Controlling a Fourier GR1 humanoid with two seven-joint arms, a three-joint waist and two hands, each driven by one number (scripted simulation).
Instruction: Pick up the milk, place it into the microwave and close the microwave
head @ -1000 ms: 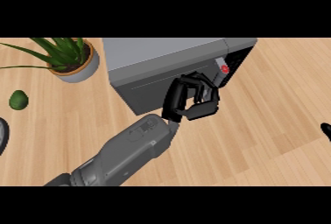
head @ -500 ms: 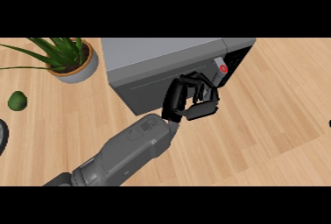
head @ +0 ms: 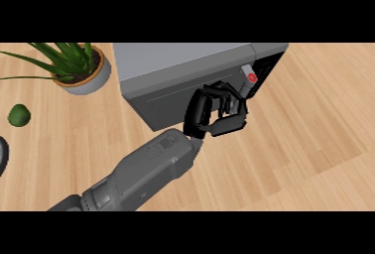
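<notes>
Head view | potted plant (head: 77, 69), green fruit (head: 19, 115) left of your microwave (head: 176, 64) | grey box, red button (head: 252, 77) | left hand (head: 219, 116) curled empty against door

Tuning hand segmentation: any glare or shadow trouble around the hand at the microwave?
Head view: even light, no glare on the microwave's top; its front face is shaded darker, so the black left hand has weak contrast against it; no clear cast shadow on the counter.
</notes>
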